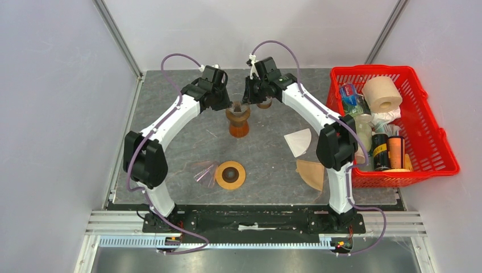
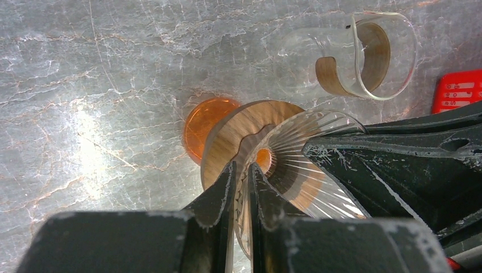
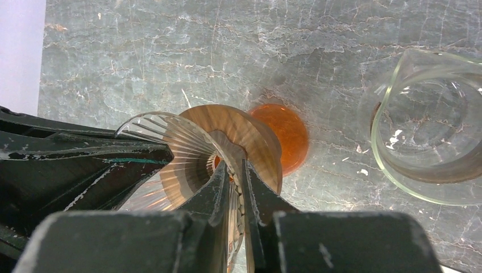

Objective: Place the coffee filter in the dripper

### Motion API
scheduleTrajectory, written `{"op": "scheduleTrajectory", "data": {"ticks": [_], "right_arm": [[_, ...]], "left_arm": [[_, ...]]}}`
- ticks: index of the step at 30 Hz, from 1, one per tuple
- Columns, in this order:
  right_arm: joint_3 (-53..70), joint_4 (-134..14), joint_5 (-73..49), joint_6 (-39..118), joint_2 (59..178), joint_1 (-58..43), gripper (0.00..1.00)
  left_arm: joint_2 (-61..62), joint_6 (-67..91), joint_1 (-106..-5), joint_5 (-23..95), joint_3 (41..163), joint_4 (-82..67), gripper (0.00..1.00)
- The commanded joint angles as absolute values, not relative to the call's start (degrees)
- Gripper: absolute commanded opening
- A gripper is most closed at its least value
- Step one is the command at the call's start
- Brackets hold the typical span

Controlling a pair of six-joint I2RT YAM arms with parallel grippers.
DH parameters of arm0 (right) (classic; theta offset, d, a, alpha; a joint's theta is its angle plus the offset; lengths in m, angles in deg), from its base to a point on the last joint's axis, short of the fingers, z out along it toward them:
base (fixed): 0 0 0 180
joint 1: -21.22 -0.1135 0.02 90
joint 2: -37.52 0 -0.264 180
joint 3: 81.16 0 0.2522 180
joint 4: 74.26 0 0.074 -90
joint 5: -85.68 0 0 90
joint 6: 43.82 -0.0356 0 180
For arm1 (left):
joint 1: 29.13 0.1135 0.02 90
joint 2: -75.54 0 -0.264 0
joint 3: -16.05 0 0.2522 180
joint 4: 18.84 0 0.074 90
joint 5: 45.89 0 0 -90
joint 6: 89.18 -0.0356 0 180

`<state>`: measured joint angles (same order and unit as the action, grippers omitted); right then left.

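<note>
Left gripper [image 2: 241, 181] pinches the rim of the clear ribbed glass dripper [image 2: 304, 147], jaws a narrow slit. Right gripper [image 3: 237, 175] clamps the opposite rim just as tightly. The white fan-shaped paper coffee filter [image 1: 298, 142] lies flat, well apart from both.

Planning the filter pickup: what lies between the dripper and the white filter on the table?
Nothing: the top view shows only bare grey tabletop between the dripper and the white filter.
</note>
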<state>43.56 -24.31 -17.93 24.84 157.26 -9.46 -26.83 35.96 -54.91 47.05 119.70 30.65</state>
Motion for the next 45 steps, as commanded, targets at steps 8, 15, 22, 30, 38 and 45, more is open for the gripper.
{"op": "scheduleTrajectory", "data": {"ticks": [8, 15, 22, 30, 38, 45], "right_arm": [[42.0, -4.1, -4.7, 30.1, 167.0, -11.4, 0.0], [48.3, -5.3, -6.5, 29.4, 164.5, -11.8, 0.0], [55.7, -4.7, -8.1, 27.8, 164.5, -12.0, 0.03], [58.3, -6.5, -8.8, 26.5, 163.1, -12.0, 0.12], [61.2, -9.5, -8.1, 24.9, 161.6, -12.1, 0.33], [61.4, -12.4, -5.8, 25.1, 157.8, -12.1, 0.67]], "left_arm": [[-35.1, 34.5, -54.5, 53.7, 116.5, 45.7, 0.02], [-33.4, 33.6, -55.9, 52.3, 121.5, 45.6, 0.1], [-32.4, 33.0, -56.9, 52.0, 125.6, 45.7, 0.18], [-31.9, 32.8, -57.2, 52.1, 129.2, 45.7, 0.23], [-31.2, 31.5, -57.4, 51.8, 134.1, 45.8, 0.43], [-28.6, 30.4, -57.5, 51.7, 137.4, 45.8, 0.63]]}}
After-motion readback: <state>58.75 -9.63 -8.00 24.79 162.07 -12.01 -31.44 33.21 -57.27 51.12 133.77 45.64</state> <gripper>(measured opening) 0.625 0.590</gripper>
